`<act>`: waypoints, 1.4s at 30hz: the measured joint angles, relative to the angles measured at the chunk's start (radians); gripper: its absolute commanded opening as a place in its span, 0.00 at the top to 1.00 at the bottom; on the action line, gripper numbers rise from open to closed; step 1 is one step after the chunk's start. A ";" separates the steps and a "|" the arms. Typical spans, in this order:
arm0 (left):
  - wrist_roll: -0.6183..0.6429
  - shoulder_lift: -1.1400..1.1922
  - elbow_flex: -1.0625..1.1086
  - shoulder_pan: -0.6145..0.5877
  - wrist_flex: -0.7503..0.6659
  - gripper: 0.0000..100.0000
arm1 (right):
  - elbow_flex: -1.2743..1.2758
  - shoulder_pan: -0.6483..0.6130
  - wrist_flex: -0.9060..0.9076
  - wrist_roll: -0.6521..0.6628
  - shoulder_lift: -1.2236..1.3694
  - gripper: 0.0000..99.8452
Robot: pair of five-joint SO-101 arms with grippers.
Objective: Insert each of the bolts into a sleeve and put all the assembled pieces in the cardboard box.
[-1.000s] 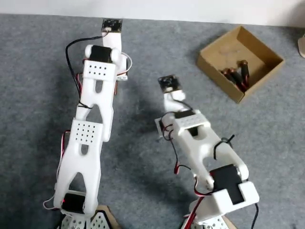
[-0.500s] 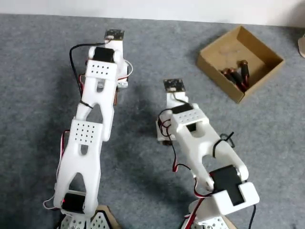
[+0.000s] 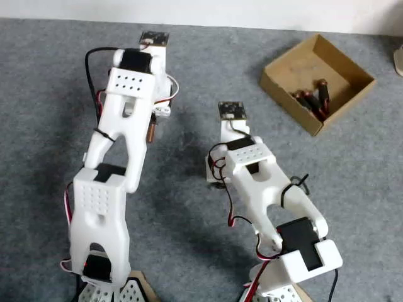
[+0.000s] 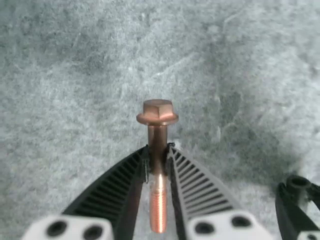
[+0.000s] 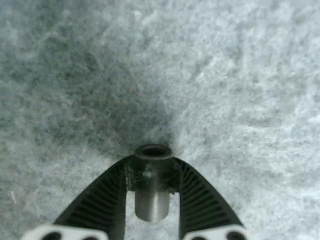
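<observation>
- Left claw (image 4: 158, 152), left wrist view: clamped tight on the bolt (image 4: 157, 114), ribbed black fingers (image 4: 127, 180) pinching the smooth part of the shank, so the hex head sticks out past the tips and the threaded end runs back between them. Fuzzy grey mat (image 4: 75, 60) underneath, and the bolt looks clear of it
- right wrist view: right claw (image 5: 152, 162) is closed around the sleeve (image 5: 152, 192), a dark metal tube sitting lengthwise between the fingers with its open end poking out at the tips. Same grey mat behind it, can't tell if the sleeve touches it or not
- high view: cardboard box (image 3: 286, 104) sits off in the far right corner of the mat, and the assembled pieces (image 3: 312, 97) lie bunched together inside against one of its walls
- right arm (image 3: 258, 182) is the one nearer the box but still apart from it, left arm (image 3: 126, 119) is well away on the far side of that one
- you can spot the copper bolt (image 3: 152, 132) peeking out from under the left arm, so it's well apart from the box, with the right arm sitting between the two
</observation>
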 measured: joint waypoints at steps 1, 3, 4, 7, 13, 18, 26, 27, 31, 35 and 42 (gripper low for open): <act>0.000 -0.014 0.011 0.000 -0.002 0.99 | 0.000 0.012 0.000 0.000 0.000 1.00; 0.000 -0.034 0.017 0.000 0.000 0.99 | 0.000 0.038 -0.002 -0.008 -0.002 1.00; 0.000 -0.043 0.026 0.002 -0.002 0.99 | 0.000 0.049 -0.002 -0.018 -0.009 1.00; 0.009 -0.057 0.043 0.003 0.000 0.99 | 0.002 0.064 -0.002 -0.037 -0.084 1.00; 0.032 -0.058 0.043 0.012 0.000 0.99 | 0.155 0.081 -0.100 -0.038 -0.313 1.00; 0.032 -0.058 0.043 0.032 0.000 0.99 | 0.374 0.078 -0.348 -0.009 -0.473 1.00; 0.032 -0.060 0.049 0.040 0.000 0.99 | 0.509 0.080 -0.443 0.009 -0.606 1.00; 0.032 -0.064 0.060 0.040 0.000 0.99 | 0.511 0.080 -0.450 0.009 -0.614 1.00; 0.032 -0.129 0.143 0.040 -0.002 0.99 | 0.511 0.080 -0.460 0.009 -0.628 1.00; 0.032 -0.253 0.264 0.040 -0.002 0.99 | 0.532 0.080 -0.549 0.009 -0.631 1.00; 0.034 -0.443 0.499 0.046 -0.091 0.99 | 0.611 0.083 -0.686 0.048 -0.632 1.00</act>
